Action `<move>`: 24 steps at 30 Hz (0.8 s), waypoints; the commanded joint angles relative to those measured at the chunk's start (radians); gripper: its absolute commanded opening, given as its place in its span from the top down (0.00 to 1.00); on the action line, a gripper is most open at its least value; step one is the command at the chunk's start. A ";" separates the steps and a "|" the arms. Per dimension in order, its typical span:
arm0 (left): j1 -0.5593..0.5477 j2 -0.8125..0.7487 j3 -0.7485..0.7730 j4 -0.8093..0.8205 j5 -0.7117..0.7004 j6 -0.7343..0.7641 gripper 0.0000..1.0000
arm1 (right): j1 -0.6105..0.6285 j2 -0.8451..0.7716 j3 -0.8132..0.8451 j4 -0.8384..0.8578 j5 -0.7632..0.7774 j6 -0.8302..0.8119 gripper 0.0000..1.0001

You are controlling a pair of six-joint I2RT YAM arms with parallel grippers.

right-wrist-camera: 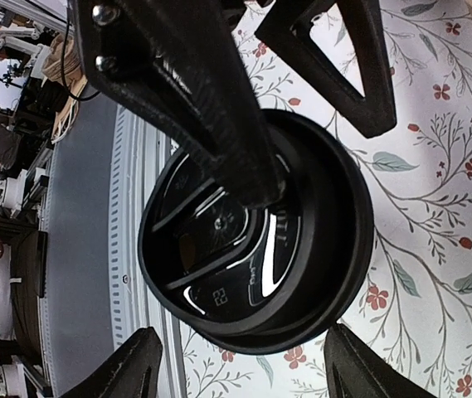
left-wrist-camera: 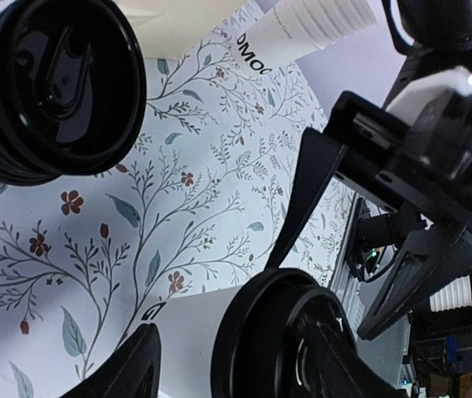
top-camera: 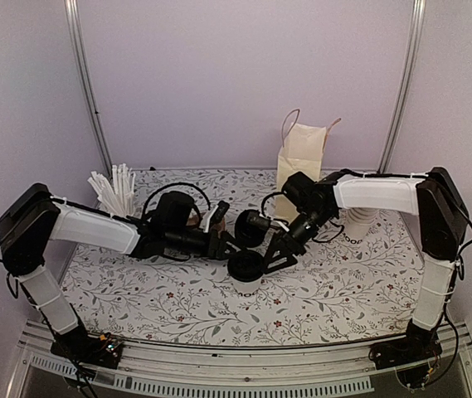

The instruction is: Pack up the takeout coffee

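The takeout coffee [top-camera: 245, 270] stands upright mid-table, a white cup with a black lid. In the left wrist view its white body [left-wrist-camera: 187, 338] and lid [left-wrist-camera: 273, 344] lie between my left fingers. My left gripper [top-camera: 227, 245] [left-wrist-camera: 236, 369] is open, with one finger over the lid top and the other beside the body. My right gripper [top-camera: 272, 254] [right-wrist-camera: 248, 369] is open just above the lid [right-wrist-camera: 256, 240], with its fingers spread narrower than the rim. The left gripper's fingers [right-wrist-camera: 186, 91] cross the lid in the right wrist view. The paper bag [top-camera: 302, 157] stands at the back.
A stack of black lids [top-camera: 252, 225] [left-wrist-camera: 53, 91] sits just behind the cup. A stack of white cups [top-camera: 358, 222] [left-wrist-camera: 314, 25] stands at the right. A cup of white stir sticks [top-camera: 115, 191] stands at the back left. The table's front rail [top-camera: 236, 365] is near.
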 commanded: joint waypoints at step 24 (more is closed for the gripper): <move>0.002 0.108 0.187 -0.039 0.042 0.133 0.25 | 0.004 -0.164 -0.139 -0.008 0.028 -0.036 0.32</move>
